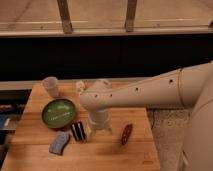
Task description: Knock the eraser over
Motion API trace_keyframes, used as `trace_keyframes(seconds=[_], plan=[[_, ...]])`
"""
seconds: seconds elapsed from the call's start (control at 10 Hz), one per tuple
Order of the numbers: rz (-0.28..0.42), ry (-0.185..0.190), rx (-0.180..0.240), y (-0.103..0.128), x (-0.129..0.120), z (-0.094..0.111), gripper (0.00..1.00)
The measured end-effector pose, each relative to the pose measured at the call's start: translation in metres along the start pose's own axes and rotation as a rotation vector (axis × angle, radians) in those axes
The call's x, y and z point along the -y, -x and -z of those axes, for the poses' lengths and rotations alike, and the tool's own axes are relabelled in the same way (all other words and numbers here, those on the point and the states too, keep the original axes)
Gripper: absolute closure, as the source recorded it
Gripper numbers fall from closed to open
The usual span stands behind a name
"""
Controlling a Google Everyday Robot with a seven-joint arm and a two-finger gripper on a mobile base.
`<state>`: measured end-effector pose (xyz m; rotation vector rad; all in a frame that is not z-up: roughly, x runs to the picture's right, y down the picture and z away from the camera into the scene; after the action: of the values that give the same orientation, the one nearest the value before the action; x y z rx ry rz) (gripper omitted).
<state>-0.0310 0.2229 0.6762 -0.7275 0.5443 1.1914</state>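
Eraser (78, 131) on table (125, 156), right of green dish (59, 112) and blue-grey pad (59, 142). Tool (99, 132) low over table, just beside eraser, on reddish-brown object (126, 134) side. Tool apart or together: apart.

The arm (150, 92) is cased in a smooth cream-white shell, tubular and rounded, and widens to a bulky rounded segment on the right. A row of small dark round marks, perhaps screws or recessed holes, runs along its side. The arm ends in a rounded knuckle, from which a shorter pale cylinder leads to the gripper (99, 131). The gripper is the same pale colour and flares a little toward its lower end. It sits over the middle of the desk (125, 155), nearer the front edge than the back.
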Motion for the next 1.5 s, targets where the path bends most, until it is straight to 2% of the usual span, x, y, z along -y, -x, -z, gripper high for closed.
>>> trace_keyframes(seconds=[0.1,0.3,0.6,0.8,1.0,1.1,1.3,1.5], plan=[[0.021,0.007,-0.029,0.0,-0.007,-0.01,0.36],[0.061,0.02,-0.051,0.01,-0.025,-0.018,0.36],[0.093,0.027,-0.061,0.024,-0.038,-0.024,0.36],[0.092,0.026,-0.054,0.041,-0.037,-0.026,0.36],[0.094,0.008,-0.038,0.062,-0.033,-0.026,0.36],[0.102,-0.045,-0.017,0.076,-0.03,-0.024,0.36],[0.095,-0.107,0.029,0.101,-0.019,-0.017,0.36],[0.066,-0.115,0.087,0.13,0.003,-0.003,0.36]])
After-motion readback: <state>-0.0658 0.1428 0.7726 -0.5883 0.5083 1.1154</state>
